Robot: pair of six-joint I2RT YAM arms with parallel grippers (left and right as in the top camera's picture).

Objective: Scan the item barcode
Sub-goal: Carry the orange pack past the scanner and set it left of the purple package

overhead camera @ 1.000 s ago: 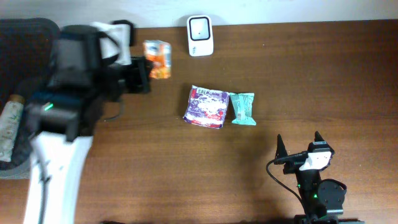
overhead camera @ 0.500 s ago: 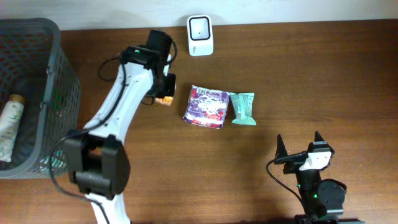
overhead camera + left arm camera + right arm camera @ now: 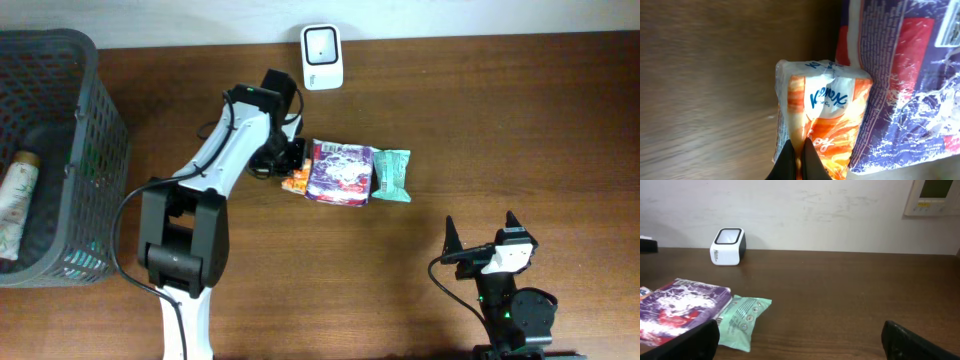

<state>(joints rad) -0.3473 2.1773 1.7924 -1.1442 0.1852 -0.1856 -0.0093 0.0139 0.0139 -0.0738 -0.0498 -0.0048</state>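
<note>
Tissue pack brought down from beside the scanner, still gripped.

Overhead: a second ago the left gripper (image 3: 290, 168) held the orange tissue pack (image 3: 296, 183) up just left of the scanner (image 3: 322, 43). Now the pack lies in front of the scanner, touching the purple packet (image 3: 340, 172), so it looks like the pack is being set down after presenting, though a read cannot be confirmed. The mint packet (image 3: 392, 175) sits on the purple packet's other side, the basket (image 3: 75, 60) is far to the scanner's left, and the right gripper (image 3: 482, 240) is parked well in front, jaws wide and empty. Left wrist: the fingers (image 3: 807, 160) are clenched on the pack's end, on bare brown wood. Right wrist: the scanner stands at the table's (image 3: 850, 290) back edge against a scuffed white wall (image 3: 840, 210).
</note>
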